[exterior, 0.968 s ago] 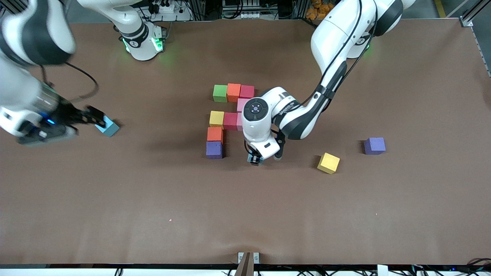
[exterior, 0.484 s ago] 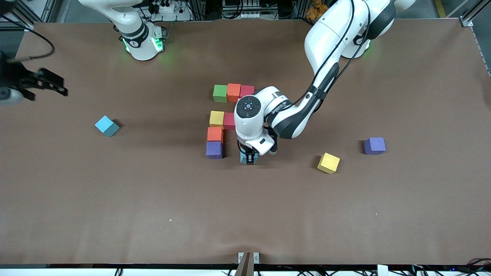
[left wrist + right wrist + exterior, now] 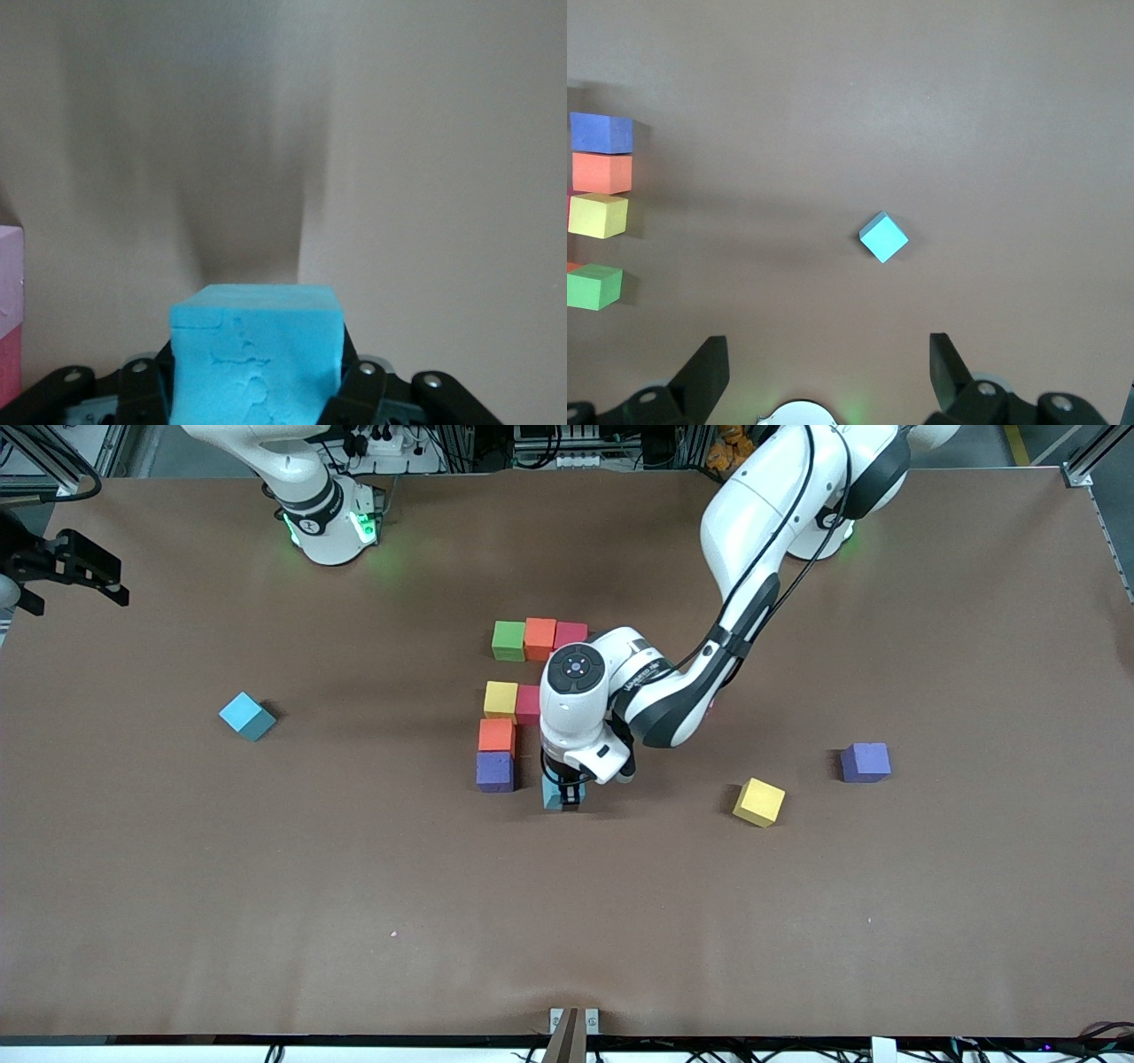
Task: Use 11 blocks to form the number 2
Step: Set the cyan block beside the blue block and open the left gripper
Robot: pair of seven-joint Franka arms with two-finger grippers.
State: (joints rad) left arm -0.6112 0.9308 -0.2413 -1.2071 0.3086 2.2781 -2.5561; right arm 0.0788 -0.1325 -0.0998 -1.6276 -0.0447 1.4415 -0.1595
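Note:
The partial number 2 is a group of blocks in mid-table: green [image 3: 508, 640], orange [image 3: 539, 638] and red [image 3: 570, 634] in a row, then yellow [image 3: 500, 700], red [image 3: 529, 704], orange [image 3: 496, 736] and purple [image 3: 494, 771]. My left gripper [image 3: 564, 793] is shut on a light blue block [image 3: 255, 354], low beside the purple block, toward the left arm's end. Its arm hides part of the figure. My right gripper [image 3: 102, 577] hangs open and empty over the right arm's end of the table. Its wrist view shows a loose light blue block [image 3: 883, 237].
Loose blocks lie on the brown table [image 3: 354, 886]: a light blue one [image 3: 247, 716] toward the right arm's end, a yellow one [image 3: 759, 802] and a purple one [image 3: 866, 762] toward the left arm's end. A pink block [image 3: 9, 274] shows at the left wrist view's edge.
My left gripper has carried its light blue block closer to the purple block. My right gripper has drawn back and up from the loose light blue block, toward the table's end.

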